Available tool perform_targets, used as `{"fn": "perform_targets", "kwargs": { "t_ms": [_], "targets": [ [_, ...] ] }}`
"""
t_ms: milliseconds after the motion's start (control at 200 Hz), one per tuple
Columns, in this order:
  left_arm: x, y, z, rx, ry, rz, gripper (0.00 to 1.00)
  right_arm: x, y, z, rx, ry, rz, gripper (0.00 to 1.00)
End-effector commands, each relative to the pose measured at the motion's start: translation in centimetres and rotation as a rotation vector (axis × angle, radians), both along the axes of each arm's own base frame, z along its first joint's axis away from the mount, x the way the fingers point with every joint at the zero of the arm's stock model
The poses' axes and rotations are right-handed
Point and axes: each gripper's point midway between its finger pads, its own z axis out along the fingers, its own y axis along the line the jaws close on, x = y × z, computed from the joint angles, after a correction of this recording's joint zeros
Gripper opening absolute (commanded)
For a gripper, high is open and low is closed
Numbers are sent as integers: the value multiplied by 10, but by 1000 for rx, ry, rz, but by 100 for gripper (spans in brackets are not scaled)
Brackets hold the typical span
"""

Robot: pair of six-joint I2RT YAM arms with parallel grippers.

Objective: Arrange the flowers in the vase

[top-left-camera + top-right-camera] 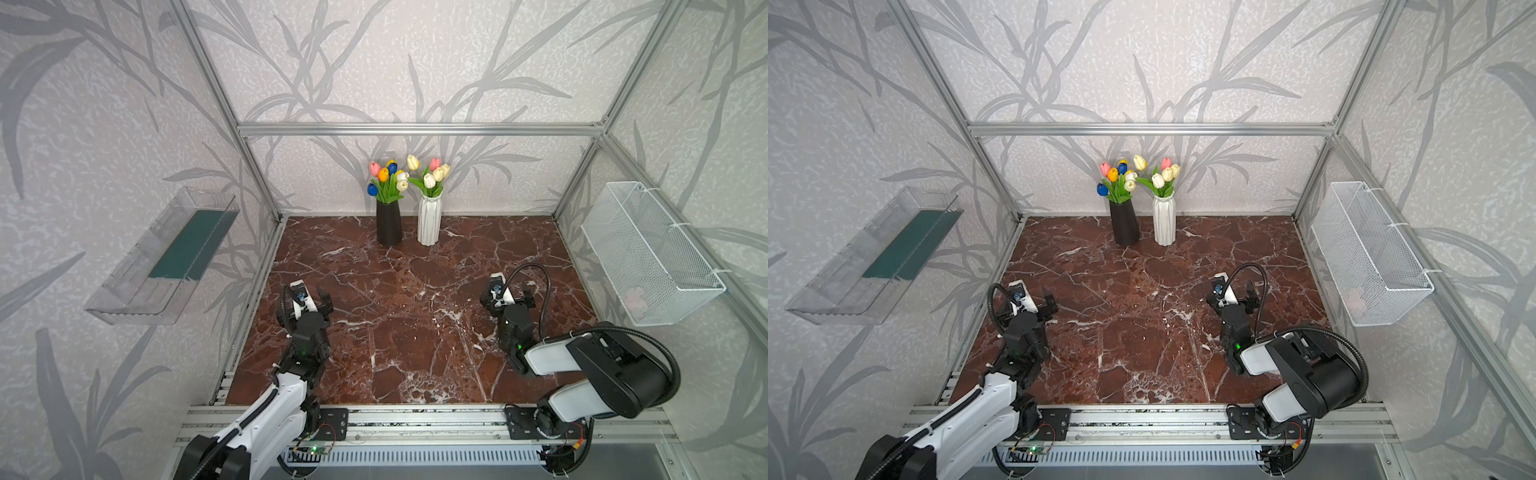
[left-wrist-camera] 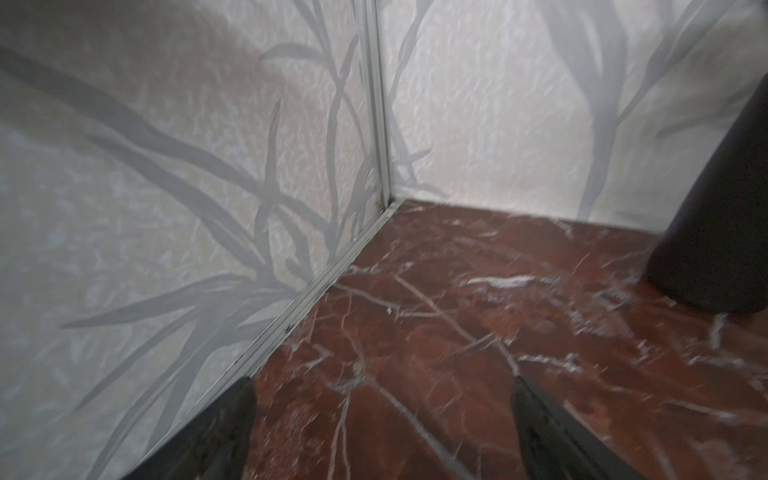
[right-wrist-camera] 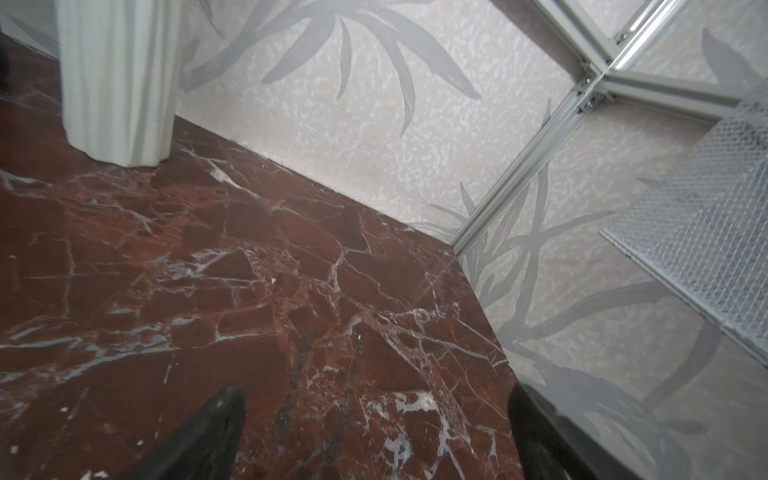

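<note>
Flowers (image 1: 384,174) are seen only in both top views, upper ctr; left gripper (image 2: 382,401) & right gripper (image 3: 376,401) are shown spread apart in wrist views.

Leaf-patterned walls (image 1: 415,62), red marble floor (image 1: 415,332)

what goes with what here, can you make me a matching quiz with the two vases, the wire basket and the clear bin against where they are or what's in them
Column one
1. black vase
2. white vase
3. wire basket
4. clear bin

Column two
a. hangs at the right side
b. holds mostly cream tulips
c. hangs at the left side
d. holds blue and orange tulips

Pairs: 1-d, 2-b, 3-a, 4-c
</note>
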Motion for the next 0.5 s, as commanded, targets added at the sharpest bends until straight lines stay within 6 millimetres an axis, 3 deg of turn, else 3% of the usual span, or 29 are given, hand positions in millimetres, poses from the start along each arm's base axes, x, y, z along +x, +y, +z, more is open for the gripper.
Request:
{"fn": "perform_targets", "kwargs": {
  "t_ms": [0,95,230,340,450,495],
  "targets": [
    [13,-2,1,1,-7,-13,96,12,5,12,98,-80,58,99],
    [31,-13,1,9,-46,-104,96,18,-2,-2,151,-50,78,99],
    [39,-12,-3,-43,-166,-165,97,16,-9,-14,274,-15,168,100],
    [60,-20,-22,-41,-110,-237,99,20,11,-22,257,31,303,100],
    [81,-48,-34,9,-46,-401,99,28,-5,-23,280,43,199,99],
    [82,-43,-38,-13,-20,-378,99,36,-15,-26,299,75,135,99]
  ]
}}
